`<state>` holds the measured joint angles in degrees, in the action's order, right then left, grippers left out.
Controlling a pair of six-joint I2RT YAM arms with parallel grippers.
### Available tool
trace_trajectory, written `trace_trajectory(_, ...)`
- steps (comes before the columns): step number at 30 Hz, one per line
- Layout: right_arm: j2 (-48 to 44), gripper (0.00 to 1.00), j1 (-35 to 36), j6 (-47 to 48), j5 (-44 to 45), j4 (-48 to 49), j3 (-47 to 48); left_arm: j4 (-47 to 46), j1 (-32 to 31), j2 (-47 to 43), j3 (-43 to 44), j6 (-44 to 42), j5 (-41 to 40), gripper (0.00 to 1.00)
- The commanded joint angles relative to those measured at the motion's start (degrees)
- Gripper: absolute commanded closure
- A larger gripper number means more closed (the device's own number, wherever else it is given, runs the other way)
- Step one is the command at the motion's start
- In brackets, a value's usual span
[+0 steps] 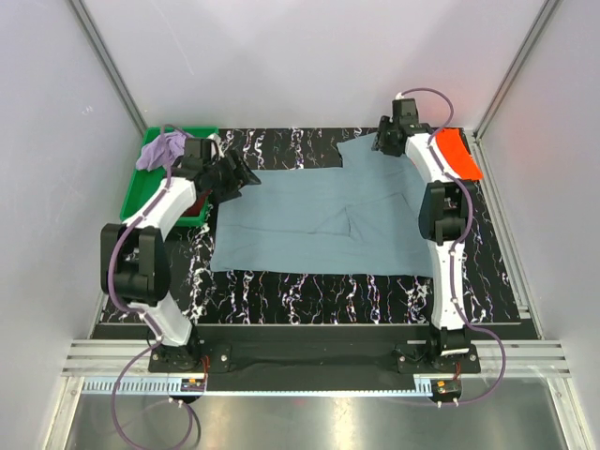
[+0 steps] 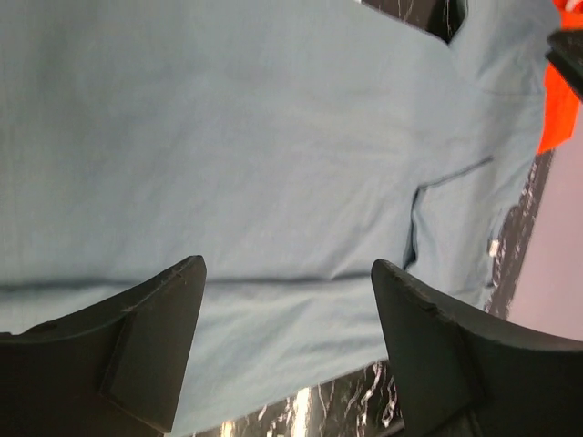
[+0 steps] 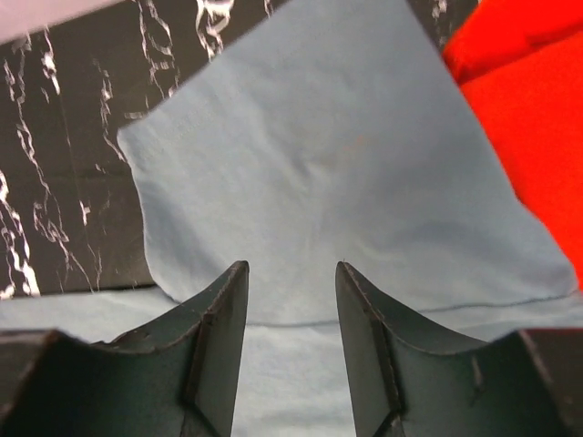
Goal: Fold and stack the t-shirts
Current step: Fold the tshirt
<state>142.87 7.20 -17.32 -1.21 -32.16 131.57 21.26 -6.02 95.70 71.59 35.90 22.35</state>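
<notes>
We see only part of the orange t-shirt, right of the blue-grey t-shirt, behind the right arm. Left of the blue-grey t-shirt, the left arm covers much of the green tray. A dark red sliver there is too small to identify.

Blue-grey t-shirt: soft, matt cloth, smooth apart from a few shallow creases, lying on a glossy black tabletop veined white like marble. To its right is an orange t-shirt of matt cloth. To its left is a smooth, faintly shiny green plastic tray holding a crumpled lavender cloth shirt.
</notes>
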Motion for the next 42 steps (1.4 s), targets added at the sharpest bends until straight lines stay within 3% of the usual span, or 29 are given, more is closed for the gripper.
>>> trace_trajectory(1,-5.40,0.50,1.15,1.06,-4.59,-1.49,-2.71,1.93,-1.27,1.94,6.71,-0.47,-6.86,0.22)
trace_trajectory(3,-9.00,0.53,1.15,0.36,-3.36,-4.13,-5.34,7.56,-2.67,1.42,7.07,-1.97,-13.36,0.22)
trace_trajectory(6,-13.74,0.69,1.15,-3.85,-3.62,-9.13,-7.37,11.17,-4.87,-1.65,4.97,-3.12,-17.77,0.25)
trace_trajectory(7,-15.06,0.82,1.15,-4.82,-3.71,-10.80,-8.16,11.78,-5.83,-2.79,2.70,-3.12,-18.13,0.26)
trace_trajectory(10,-21.73,1.00,1.15,-10.52,-2.83,-14.85,-15.44,13.10,-7.68,-8.06,-2.66,-3.82,-19.36,0.31)
trace_trajectory(12,-27.80,1.00,1.15,-12.29,-3.79,-14.95,-23.85,12.94,-7.87,-12.19,-6.10,-3.73,-19.54,0.34)
trace_trajectory(15,-34.92,1.00,1.15,-14.49,-1.96,-16.53,-35.01,9.25,-7.25,-15.63,-13.22,-2.07,-12.88,0.50)
trace_trajectory(16,-36.68,1.00,1.15,-14.84,-1.17,-16.27,-37.93,8.11,-6.64,-15.63,-14.89,-1.54,-10.42,0.60)
trace_trajectory(19,-42.31,1.00,1.23,-15.20,0.86,-15.56,-48.31,7.14,-6.37,-15.54,-19.20,-0.57,-7.42,0.71)
trace_trajectory(23,-47.67,1.00,1.15,-15.55,4.37,-13.47,-57.46,7.83,-5.58,-16.86,-23.60,-0.30,-11.94,0.83)
trace_trajectory(36,-45.40,1.00,1.15,-17.92,11.58,-7.39,-70.39,5.54,-2.50,-17.04,-33.01,7.69,-29.02,1.00)
trace_trajectory(42,-46.36,1.00,1.15,-19.50,12.64,-8.88,-72.68,6.60,-2.50,-20.20,-36.96,9.27,-32.98,1.00)
